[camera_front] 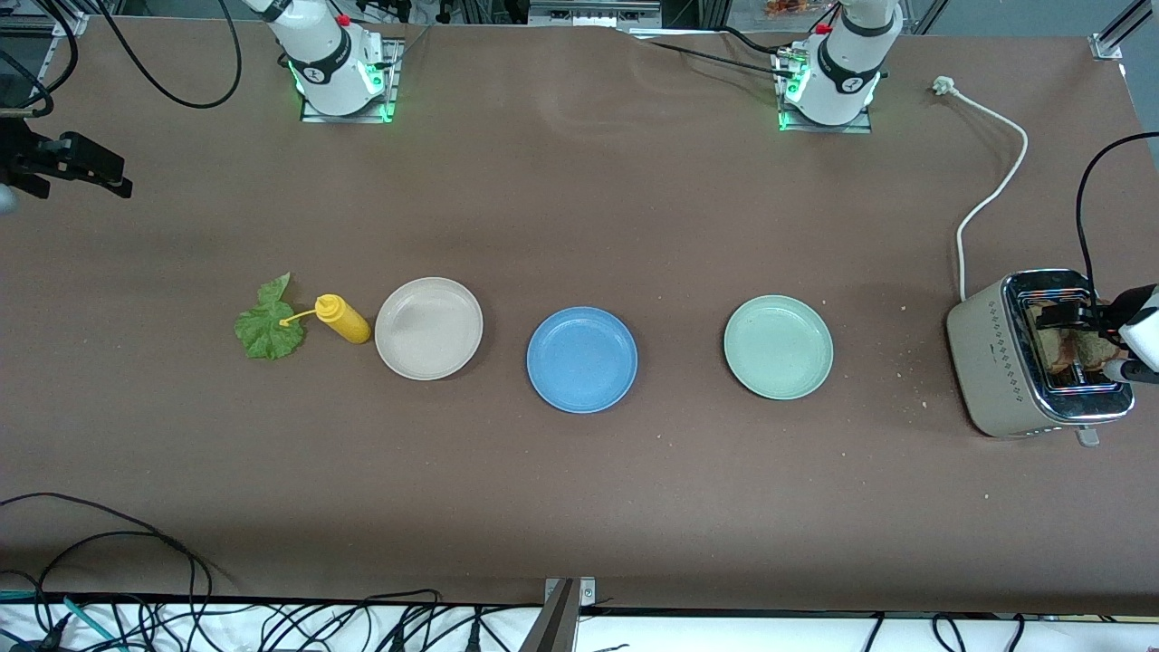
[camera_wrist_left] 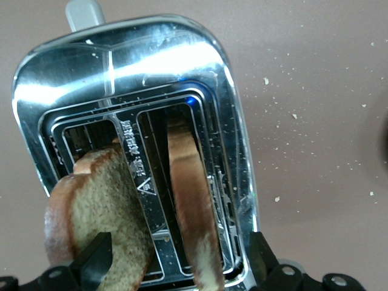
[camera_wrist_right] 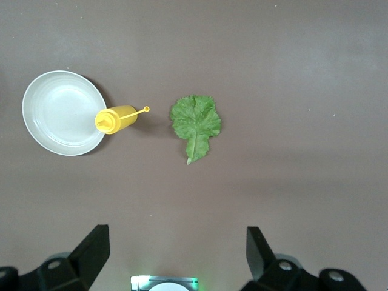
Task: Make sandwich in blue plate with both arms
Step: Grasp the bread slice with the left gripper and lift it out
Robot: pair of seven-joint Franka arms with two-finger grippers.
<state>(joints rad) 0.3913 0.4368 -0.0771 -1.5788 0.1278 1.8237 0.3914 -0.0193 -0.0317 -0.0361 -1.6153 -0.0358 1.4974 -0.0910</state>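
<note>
The blue plate (camera_front: 582, 359) lies bare in mid-table, between a beige plate (camera_front: 428, 328) and a pale green plate (camera_front: 778, 347). A green lettuce leaf (camera_front: 269, 321) (camera_wrist_right: 195, 124) lies flat toward the right arm's end. Two brown bread slices (camera_front: 1075, 349) stand in the toaster's slots: one leaning (camera_wrist_left: 100, 206), one edge-on (camera_wrist_left: 191, 200). My left gripper (camera_front: 1073, 328) (camera_wrist_left: 177, 242) hangs open just over the toaster (camera_front: 1041, 353), its fingers spanning both slices without gripping. My right gripper (camera_wrist_right: 177, 233) is open and empty, high over the right arm's end of the table.
A yellow mustard bottle (camera_front: 342, 318) (camera_wrist_right: 115, 119) stands upright between the lettuce and the beige plate. The toaster's white cord (camera_front: 991, 181) trails toward the left arm's base. Crumbs dot the table around the toaster.
</note>
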